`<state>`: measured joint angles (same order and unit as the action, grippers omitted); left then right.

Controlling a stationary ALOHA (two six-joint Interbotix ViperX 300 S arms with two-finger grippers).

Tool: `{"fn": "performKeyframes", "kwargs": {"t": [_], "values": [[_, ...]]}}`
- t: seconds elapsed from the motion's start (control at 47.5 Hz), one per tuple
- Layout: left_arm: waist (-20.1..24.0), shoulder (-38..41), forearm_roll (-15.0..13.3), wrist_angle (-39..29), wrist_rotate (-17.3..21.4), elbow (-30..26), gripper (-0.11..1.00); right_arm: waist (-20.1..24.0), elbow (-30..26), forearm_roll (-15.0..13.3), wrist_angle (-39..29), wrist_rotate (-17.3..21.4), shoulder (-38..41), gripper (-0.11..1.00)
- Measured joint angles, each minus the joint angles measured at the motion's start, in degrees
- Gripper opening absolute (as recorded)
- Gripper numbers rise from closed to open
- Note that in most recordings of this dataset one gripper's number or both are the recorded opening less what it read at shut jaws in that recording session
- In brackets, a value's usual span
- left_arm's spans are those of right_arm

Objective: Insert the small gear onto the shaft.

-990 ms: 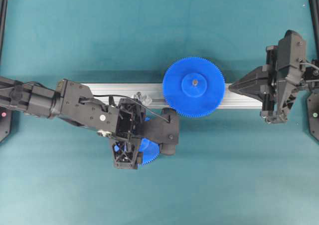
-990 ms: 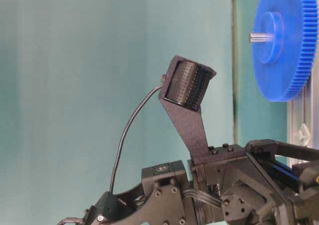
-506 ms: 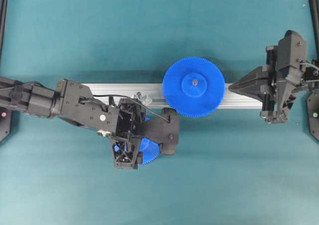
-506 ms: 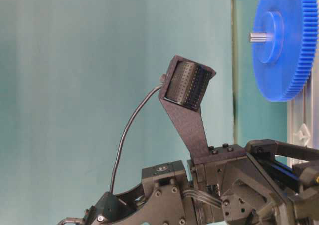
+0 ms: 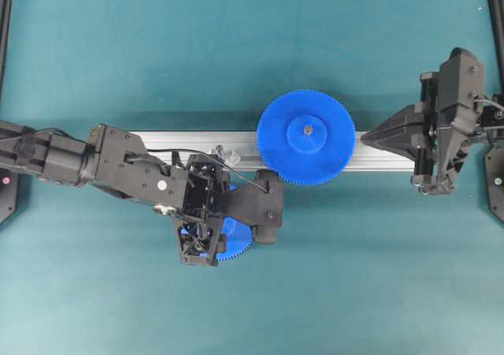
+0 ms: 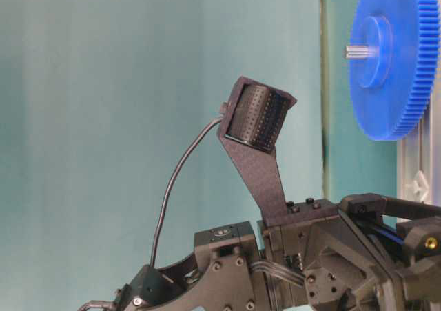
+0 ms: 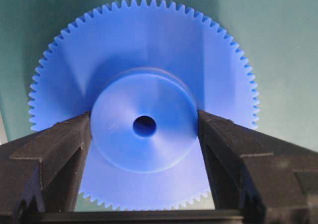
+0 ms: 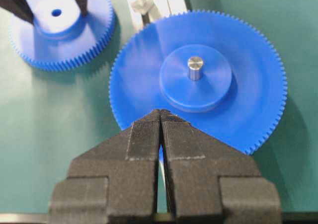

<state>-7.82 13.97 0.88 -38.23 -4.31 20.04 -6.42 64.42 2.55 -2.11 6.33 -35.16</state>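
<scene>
Left gripper (image 7: 144,149) sits low over the small gear (image 7: 144,105), my two black fingers (image 7: 54,154) flanking its raised round hub. Wrist view shows both inner faces right at the hub's sides, touching or very nearly so; I cannot tell whether they are pressing. Gear lies flat on the teal table (image 5: 236,56), just on the near side of the aluminium rail (image 5: 386,157), mostly hidden under my left wrist in the overhead view.

Small gear: bright blue moulded plastic, matte, with a slight sheen on the hub face. Fine, even, pointed teeth all around the rim. Hub is a smooth cylinder with a shallow dished top and a dark round centre hole.

Shaft (image 5: 223,153): on the rail, just beyond my left wrist. Clear, faceted, glossy base; the thin pin itself is hard to make out.

Further right, the large gear (image 5: 306,137) rests on the rail, same blue plastic and fine teeth, with a shiny silver metal pin (image 8: 195,66) standing through its hub. Rail is silvery, ribbed lengthwise.

Right gripper (image 8: 160,115) hangs at the rail's right end, well apart from the small gear, tips aimed at the large gear's rim. Its black, finely ridged pads are pressed together with nothing between them.
</scene>
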Motion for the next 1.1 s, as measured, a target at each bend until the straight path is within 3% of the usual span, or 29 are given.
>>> {"fn": "performKeyframes", "kwargs": {"t": [0.78,1.096], "values": [[0.0,-0.1,0.1,-0.2,0.4,-0.2,0.69,0.1,0.0,-0.1,0.0,0.0,0.0,0.04],[-0.1,-2.5,0.0,-3.8,0.7,-2.9,0.69,0.0,0.0,0.0,0.0,0.0,0.1,0.04]]}}
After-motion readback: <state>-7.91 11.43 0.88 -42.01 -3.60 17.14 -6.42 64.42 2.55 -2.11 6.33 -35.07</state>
